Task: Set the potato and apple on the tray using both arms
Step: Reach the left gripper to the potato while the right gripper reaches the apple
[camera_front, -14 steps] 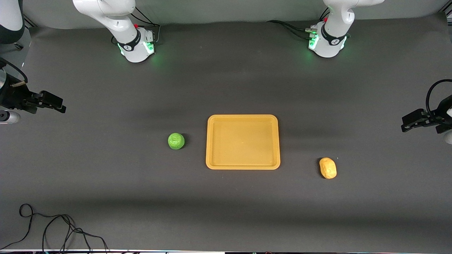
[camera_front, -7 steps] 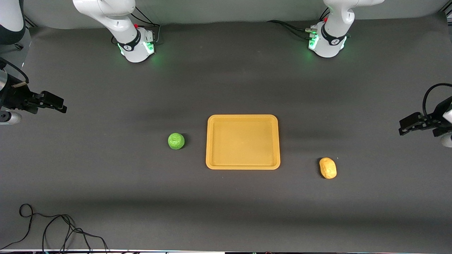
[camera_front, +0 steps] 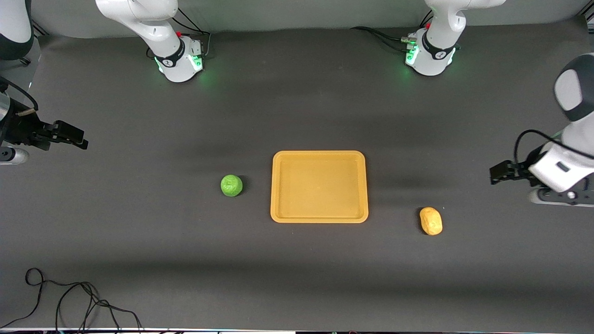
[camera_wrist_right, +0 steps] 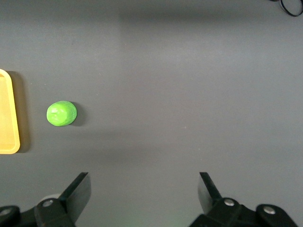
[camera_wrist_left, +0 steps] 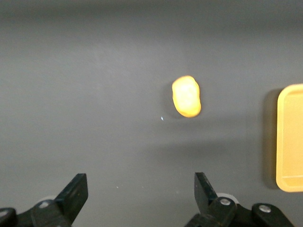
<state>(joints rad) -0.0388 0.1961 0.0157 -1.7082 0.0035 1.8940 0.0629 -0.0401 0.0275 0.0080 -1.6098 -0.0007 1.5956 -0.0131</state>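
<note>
Potato (camera_front: 431,221) lies on the dark table (camera_front: 297,106) toward the left arm's end, apart from the tray (camera_front: 319,219) and a little nearer the front camera than the tray's middle. Nothing lies between the two but bare mat. The apple (camera_front: 231,185) sits just beside the tray's rim on the side toward the right arm's end, not touching it. The tray itself holds nothing.

Left gripper (camera_front: 500,174) hangs over the mat at the left arm's end of the table, well apart from the potato; its wrist view shows its fingers (camera_wrist_left: 75,193) spread wide with nothing between them, the potato (camera_wrist_left: 186,96) and an edge of the tray (camera_wrist_left: 289,137) in sight past them. Right gripper (camera_front: 69,135) hangs over the mat at the right arm's end, well apart from the apple; its fingers (camera_wrist_right: 78,193) also stand wide apart and bare, with the apple (camera_wrist_right: 61,113) and a strip of the tray (camera_wrist_right: 8,113) in its wrist view.

A black cable (camera_front: 69,301) loops on the mat at the corner nearest the front camera, at the right arm's end, clear of everything else. Both arms are cut off by the front view's edges, so only their bases and wrists show there. Each wrist view shows only part of the tray.
</note>
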